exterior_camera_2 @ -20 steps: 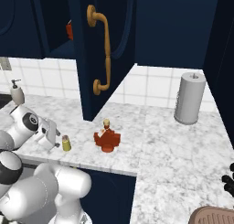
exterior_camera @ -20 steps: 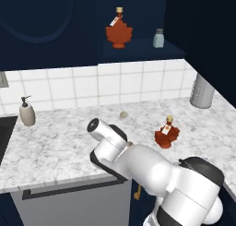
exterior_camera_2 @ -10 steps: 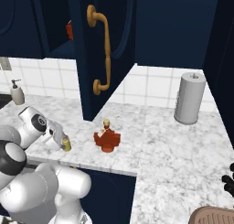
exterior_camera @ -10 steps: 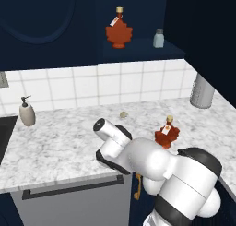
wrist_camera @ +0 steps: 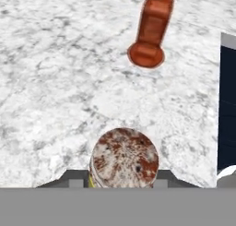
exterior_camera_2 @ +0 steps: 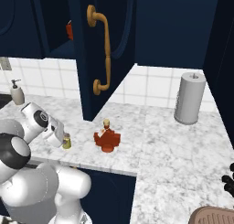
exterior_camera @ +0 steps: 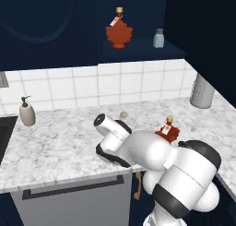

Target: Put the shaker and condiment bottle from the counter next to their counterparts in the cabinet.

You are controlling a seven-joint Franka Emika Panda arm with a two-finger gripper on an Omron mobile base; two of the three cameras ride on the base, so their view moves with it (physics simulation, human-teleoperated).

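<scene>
Yellow-green shaker [exterior_camera_2: 66, 141], rust-speckled cap

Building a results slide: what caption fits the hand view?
Dark fingers flank small yellow-green shaker's speckled cap on marble counter, red-orange leaf bottle beyond.

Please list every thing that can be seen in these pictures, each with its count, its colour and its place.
condiment bottle: 1, red-orange, on the counter
second leaf bottle: 1, red-orange, on the cabinet shelf
shaker: 1, yellow-green, on the counter at the gripper
pale shaker: 1, blue-grey, on the shelf, right of the leaf bottle
soap dispenser: 1, beige, counter, far left
paper towel roll: 1, grey, back of the counter
cabinet door: 1, navy, open, brass handle
counter: 1, white marble
gripper: 1, white, jaws on either side of the shaker
</scene>
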